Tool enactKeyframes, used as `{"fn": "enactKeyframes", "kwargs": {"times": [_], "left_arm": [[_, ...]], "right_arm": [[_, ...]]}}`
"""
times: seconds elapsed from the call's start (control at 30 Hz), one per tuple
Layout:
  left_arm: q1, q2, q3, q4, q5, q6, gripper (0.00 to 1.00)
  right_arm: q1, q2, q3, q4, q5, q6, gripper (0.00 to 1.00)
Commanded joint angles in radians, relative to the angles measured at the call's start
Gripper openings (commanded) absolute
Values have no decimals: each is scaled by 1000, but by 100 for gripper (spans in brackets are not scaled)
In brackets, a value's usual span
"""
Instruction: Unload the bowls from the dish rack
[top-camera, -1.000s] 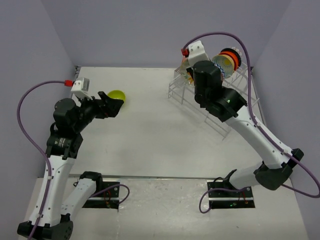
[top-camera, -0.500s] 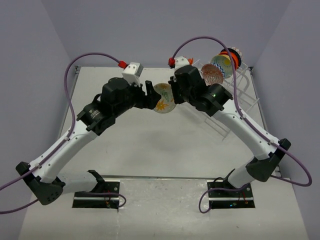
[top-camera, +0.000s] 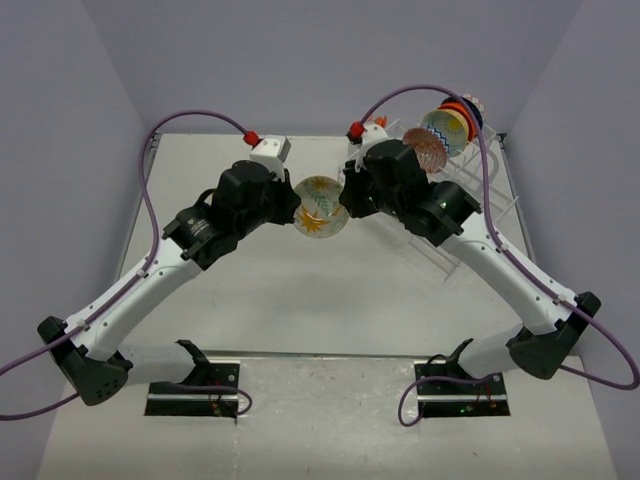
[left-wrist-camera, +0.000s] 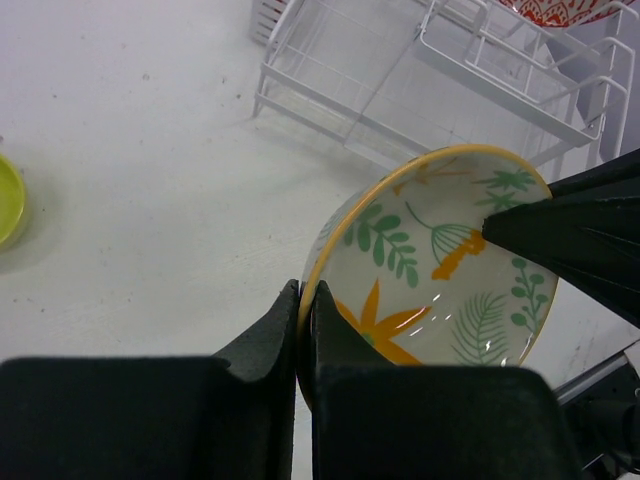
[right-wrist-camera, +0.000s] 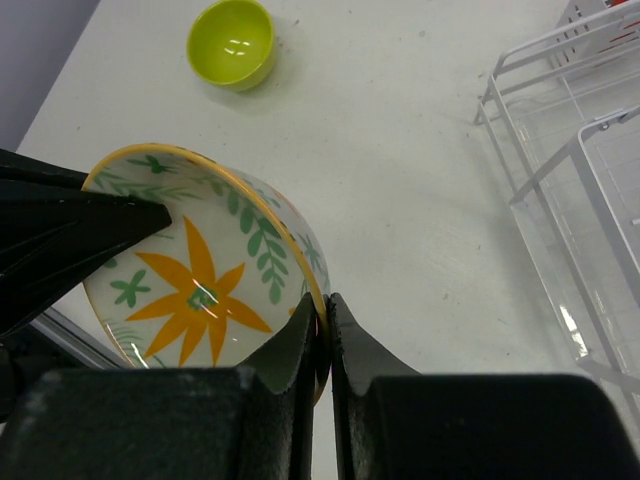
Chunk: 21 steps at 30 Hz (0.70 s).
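Since a moment ago the left claw (top-camera: 297, 212) has clenched on the white floral bowl (top-camera: 320, 207), which the right claw (top-camera: 345, 200) also pinches by the opposite rim. Held between them, the bowl hangs tilted on edge over the worktop (top-camera: 250, 290), near its centre. The dish rack (top-camera: 497, 196) stands at two o'clock, with the right arm crossing over it. A row of patterned bowls (top-camera: 440, 132) stands on edge at the rack's far end. The lime green bowl (right-wrist-camera: 232, 40) sits on the worktop at ten o'clock, hidden under the left arm in the top view.
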Motion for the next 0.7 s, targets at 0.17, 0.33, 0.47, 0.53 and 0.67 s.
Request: {"fn": "enactKeyframes", "kwargs": {"times": [0.17,0.33,0.47,0.53,0.67], "left_arm": [[9,14,9,48,-119,-47,0],[93,135,-14,46,-144,-117,0],[207,248,-36,161,-2,-120,0],[236,334,-26,211,51,-131,0],[301,475,-13,282,205,-157,0]], "right_arm": [[-2,-89,-69,107,-12,71,34],[-19,-230,-173,29,194,108,99],[-21,-433,-228,-21,238,108,99],[-21,-494,-241,-49,225,112,99],[-21,-618,-313,-52,140,109,99]]}}
